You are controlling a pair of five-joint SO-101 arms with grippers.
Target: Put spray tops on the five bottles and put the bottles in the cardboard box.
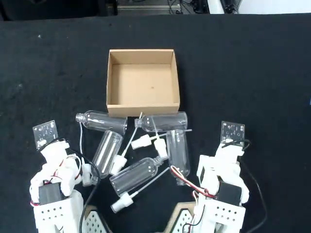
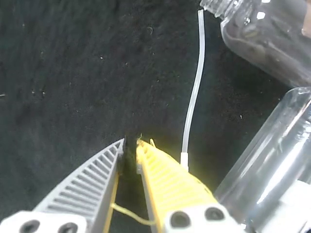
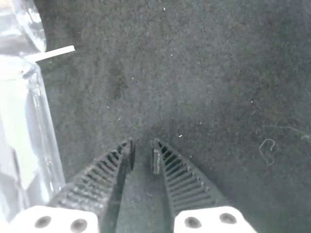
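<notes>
Five clear bottles lie uncapped on the black table in front of the cardboard box (image 1: 143, 80): one bottle (image 1: 102, 121) by its left corner, a second bottle (image 1: 163, 121) by its right corner, and a third bottle (image 1: 136, 175) nearest the arms, with two more between. Loose white spray tops (image 1: 142, 141) with thin tubes lie scattered among them. My left gripper (image 2: 130, 144) hovers shut and empty over the cloth, a spray-top tube (image 2: 194, 87) just beside its yellow finger. My right gripper (image 3: 143, 148) is slightly open and empty, a bottle (image 3: 24, 126) lying to one side.
The left arm (image 1: 53, 177) and right arm (image 1: 223, 172) sit folded at the near edge, flanking the pile. The box is open-topped and holds nothing. Bare black cloth stretches left, right and behind the box.
</notes>
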